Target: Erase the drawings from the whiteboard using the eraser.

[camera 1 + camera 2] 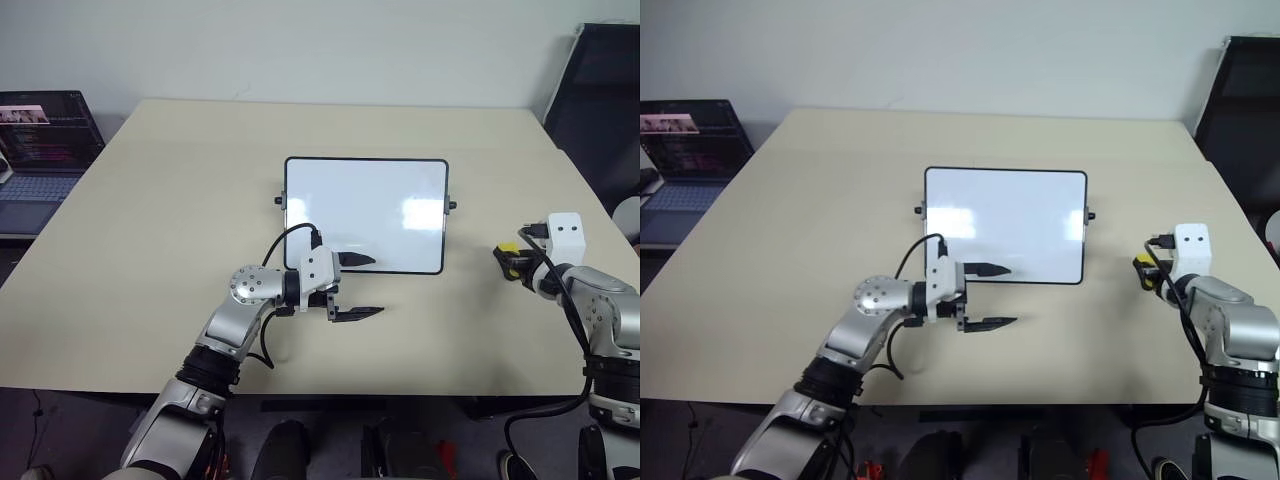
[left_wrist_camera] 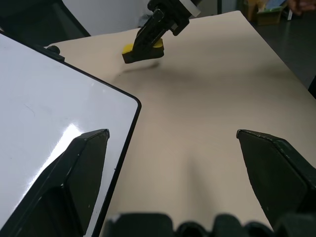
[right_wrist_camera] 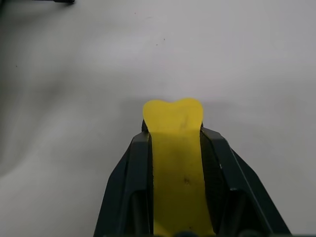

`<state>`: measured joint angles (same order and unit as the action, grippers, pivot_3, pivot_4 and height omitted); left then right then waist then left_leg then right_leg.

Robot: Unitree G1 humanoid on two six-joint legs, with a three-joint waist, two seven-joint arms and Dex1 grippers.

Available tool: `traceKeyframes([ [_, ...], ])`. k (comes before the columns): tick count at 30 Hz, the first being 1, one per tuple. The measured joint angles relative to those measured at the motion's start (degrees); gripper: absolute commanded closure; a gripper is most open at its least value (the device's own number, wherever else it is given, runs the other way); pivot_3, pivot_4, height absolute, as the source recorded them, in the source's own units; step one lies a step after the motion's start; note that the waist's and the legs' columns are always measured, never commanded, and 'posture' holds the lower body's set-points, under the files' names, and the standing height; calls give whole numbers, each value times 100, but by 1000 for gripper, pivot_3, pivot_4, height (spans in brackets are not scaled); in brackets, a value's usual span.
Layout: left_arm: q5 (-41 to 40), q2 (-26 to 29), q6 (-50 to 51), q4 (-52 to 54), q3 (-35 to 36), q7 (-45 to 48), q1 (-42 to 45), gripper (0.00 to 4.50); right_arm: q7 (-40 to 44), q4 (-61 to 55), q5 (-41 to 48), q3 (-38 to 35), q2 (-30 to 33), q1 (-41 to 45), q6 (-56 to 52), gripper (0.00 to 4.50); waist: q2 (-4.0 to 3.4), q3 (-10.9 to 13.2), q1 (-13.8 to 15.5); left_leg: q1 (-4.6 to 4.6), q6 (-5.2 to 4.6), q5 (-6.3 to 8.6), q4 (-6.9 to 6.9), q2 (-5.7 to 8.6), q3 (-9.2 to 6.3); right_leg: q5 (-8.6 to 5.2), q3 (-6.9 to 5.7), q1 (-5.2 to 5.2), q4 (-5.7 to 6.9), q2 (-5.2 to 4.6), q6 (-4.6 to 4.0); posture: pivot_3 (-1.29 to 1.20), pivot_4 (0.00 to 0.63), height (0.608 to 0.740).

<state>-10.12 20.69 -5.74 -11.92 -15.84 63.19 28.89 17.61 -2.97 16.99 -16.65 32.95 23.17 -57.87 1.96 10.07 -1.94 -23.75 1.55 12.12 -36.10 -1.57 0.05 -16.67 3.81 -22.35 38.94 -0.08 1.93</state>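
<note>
laptop [image 1: 40,150]: far L, off the table edge, lid up, screen lit.
table [image 1: 150,250]: beige top, carries the board; both my arms reach over it.
L pincer [image 1: 358,287]: at the board's near-L corner, pointing across to the R. Fingers wide apart, nothing between them. One finger [image 1: 356,260] lies over the board's near edge, the other [image 1: 357,314] over bare table just nearer me than the frame. Can't tell if either touches.
board [image 1: 380,205]: mid table, propped up facing me, black frame, rounded corners, small knob on each short side. Surface looks plain white w/ glare patches. Wrist cam shows its corner [image 2: 49,108] beside my L finger.
drawings: can't make out any marks on the white from here.
eraser [image 1: 509,249]: R of the board, well apart from it, over bare table. Yellow block w/ a black part. In my R wrist cam its yellow end [image 3: 174,116] sticks out past the fingertips.
R pincer [image 1: 512,262]: fingers clamped together on the eraser, one each side, tipped down toward the table. L wrist cam sees it too, eraser [image 2: 140,51] close above the table w/ a soft shadow under it; contact w/ the top unclear.
chair [image 1: 600,100]: dark, far R past the table corner.
</note>
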Motion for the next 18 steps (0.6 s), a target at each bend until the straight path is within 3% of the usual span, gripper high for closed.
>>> traceKeyframes([
  [15,0,4,6,7,0,9,-1,0,164,48,27,0,57,70,-268,3051,0,0,2,0,0,0,0,1,0,0,1,0,-1,0,0,0,150,740],
  [16,0,6,6,8,0,11,-2,0,184,85,32,1,79,97,-337,3331,0,0,2,0,0,0,0,1,1,0,0,0,-1,0,0,0,150,740],
  [18,0,7,7,9,-1,19,-2,0,247,155,87,1,132,196,-539,3331,0,0,1,0,0,0,0,0,1,0,1,0,-1,0,0,0,150,740],
])
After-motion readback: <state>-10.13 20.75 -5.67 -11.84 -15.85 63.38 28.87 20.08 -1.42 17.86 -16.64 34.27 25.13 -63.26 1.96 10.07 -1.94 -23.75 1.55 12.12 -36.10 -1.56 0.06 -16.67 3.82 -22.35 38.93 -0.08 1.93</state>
